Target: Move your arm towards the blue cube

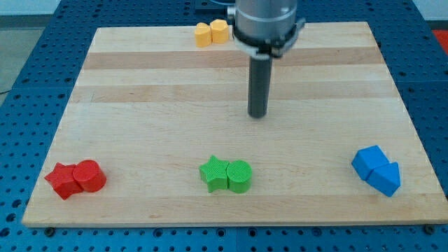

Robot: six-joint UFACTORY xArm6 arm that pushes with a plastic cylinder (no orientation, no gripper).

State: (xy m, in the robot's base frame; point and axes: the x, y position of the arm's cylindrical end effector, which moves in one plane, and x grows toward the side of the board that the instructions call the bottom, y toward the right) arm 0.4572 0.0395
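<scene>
Writing: none readable anywhere, no brand or label on the blocks or the tabletop (140,105).
My tip: there it is, your tip (257,115), planted near the middle of the tabletop, touching no block.
Fingers: there are none to open or close; you only have the dark rod, and it holds nothing.
Blue cube: you'll find the blue cube (369,163) near the view's bottom right corner, well apart from the tip, off to its right and lower in the view.
Blue neighbour: a blue wedge-like block (386,179) sits touching the cube on its lower right side.
Green pair: green star (214,173) and green cylinder (239,176), touching, below the tip at the bottom centre.
Red pair: red star (64,180) and red cylinder (90,175), touching, bottom left.
Yellow pair: two yellow blocks (211,32) touching at the top edge, up-left of the rod; shapes hard to make out.
</scene>
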